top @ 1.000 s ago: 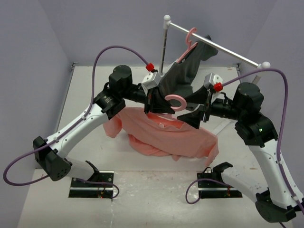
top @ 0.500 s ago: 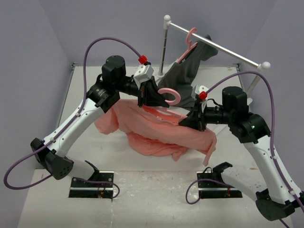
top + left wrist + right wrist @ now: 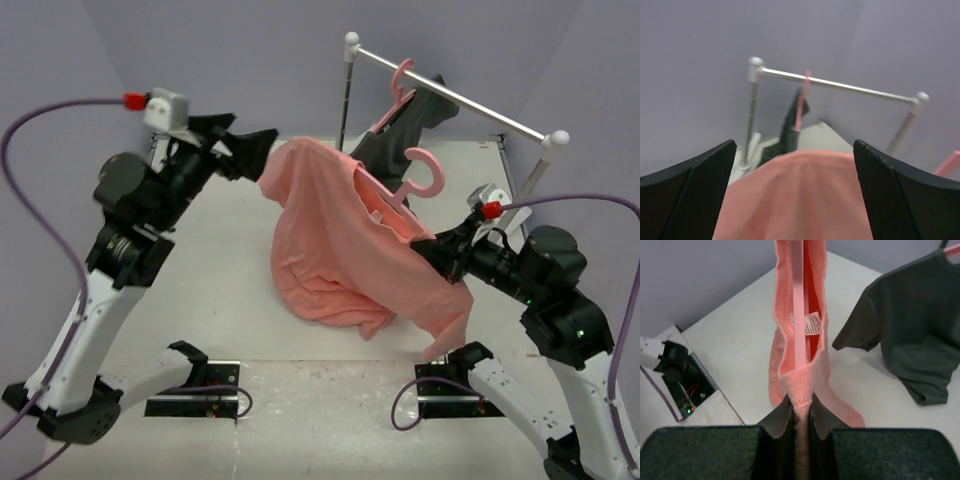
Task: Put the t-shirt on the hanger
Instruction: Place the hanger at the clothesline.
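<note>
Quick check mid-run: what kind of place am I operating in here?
Probably a lab robot test cell, not a home: plain lavender walls box in a white table, with a small garment rail at its back.

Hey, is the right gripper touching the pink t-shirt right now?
Touching. The right wrist view shows the right gripper pinching the t-shirt at its ribbed collar, with cloth squeezed between the fingers.

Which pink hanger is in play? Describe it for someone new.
Start at the metal clothes rail at the back right. In front of it, the thin pink plastic hanger pokes its round hook out of the salmon-pink cloth t-shirt. Its twin pink hanger hangs on the rail, carrying a dark grey garment.
</note>
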You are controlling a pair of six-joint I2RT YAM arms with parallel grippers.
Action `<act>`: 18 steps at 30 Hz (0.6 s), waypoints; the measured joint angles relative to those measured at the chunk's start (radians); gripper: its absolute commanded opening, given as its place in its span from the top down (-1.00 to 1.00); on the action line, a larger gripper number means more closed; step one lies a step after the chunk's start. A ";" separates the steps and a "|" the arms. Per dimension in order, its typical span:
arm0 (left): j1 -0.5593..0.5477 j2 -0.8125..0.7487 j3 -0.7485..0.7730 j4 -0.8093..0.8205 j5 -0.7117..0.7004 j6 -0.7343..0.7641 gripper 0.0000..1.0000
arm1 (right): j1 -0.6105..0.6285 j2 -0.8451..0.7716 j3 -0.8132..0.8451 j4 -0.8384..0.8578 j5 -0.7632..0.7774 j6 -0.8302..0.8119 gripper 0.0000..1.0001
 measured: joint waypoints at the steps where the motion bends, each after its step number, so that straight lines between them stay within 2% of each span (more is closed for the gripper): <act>1: 0.002 -0.064 -0.031 0.001 -0.112 -0.002 -1.00 | 0.000 -0.008 0.025 -0.014 0.032 0.013 1.00; 4: 0.003 -0.256 -0.133 0.033 -0.379 0.007 -1.00 | 0.000 -0.043 0.106 -0.060 0.132 0.048 1.00; 8: 0.004 -0.422 -0.216 0.049 -0.562 0.036 -1.00 | 0.000 -0.097 0.249 -0.115 0.297 0.085 1.00; 13: 0.004 -0.487 -0.385 0.007 -0.633 0.064 -1.00 | 0.000 -0.116 0.390 -0.149 0.520 0.110 1.00; 15: 0.003 -0.513 -0.487 -0.045 -0.634 0.068 -1.00 | 0.000 -0.121 0.358 -0.151 0.595 0.125 1.00; 18: 0.003 -0.547 -0.603 -0.122 -0.616 0.065 -1.00 | 0.000 -0.135 0.210 -0.170 0.680 0.160 1.00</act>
